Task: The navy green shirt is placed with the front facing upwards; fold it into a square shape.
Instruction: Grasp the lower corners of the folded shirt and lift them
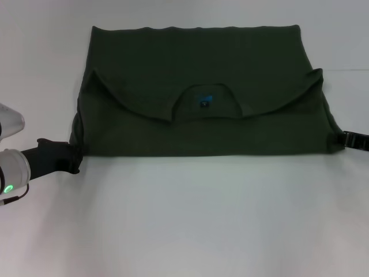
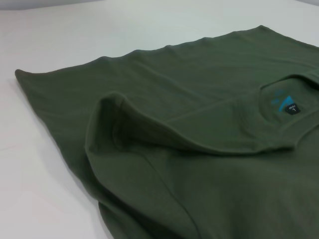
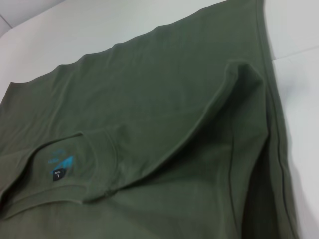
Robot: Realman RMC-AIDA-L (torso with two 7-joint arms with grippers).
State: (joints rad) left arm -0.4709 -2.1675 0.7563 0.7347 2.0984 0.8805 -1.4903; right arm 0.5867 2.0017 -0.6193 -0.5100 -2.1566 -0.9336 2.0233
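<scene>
Shirt (image 1: 202, 69) folded in half on table (image 1: 190, 219). Left gripper (image 1: 74, 158) and right gripper (image 1: 346, 138) at near corners; grip state indeterminable.

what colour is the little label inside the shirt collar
Blue: the neck label shows best in the right wrist view, inside the olive-green shirt.

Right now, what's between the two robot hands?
The navy green shirt fills that stretch, folded once, blue neck label showing. In the head view, the left gripper sits at its near left corner, the right gripper at its right edge.
</scene>
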